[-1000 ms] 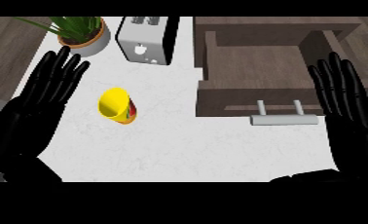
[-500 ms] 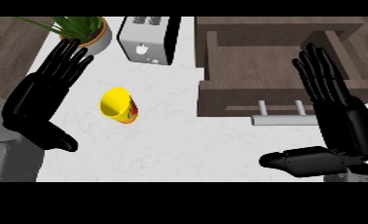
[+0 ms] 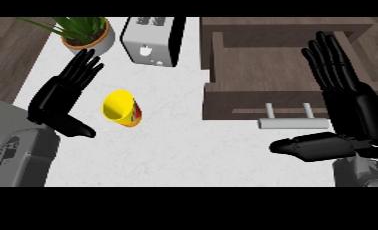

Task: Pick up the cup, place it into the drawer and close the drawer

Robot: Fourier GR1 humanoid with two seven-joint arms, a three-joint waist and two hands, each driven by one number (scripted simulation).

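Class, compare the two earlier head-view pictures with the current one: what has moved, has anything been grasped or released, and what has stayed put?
Both hands moved inward: the left hand drew in towards the yellow cup, and the right hand shifted left, over the open drawer. Both remain open; nothing was grasped or released. The cup, drawer, toaster and potted plant stayed where they were.

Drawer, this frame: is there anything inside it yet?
The drawer stands open, and only its bare wooden bottom shows. The right hand covers its right part, so that corner cannot be checked. The cup sits on the counter.
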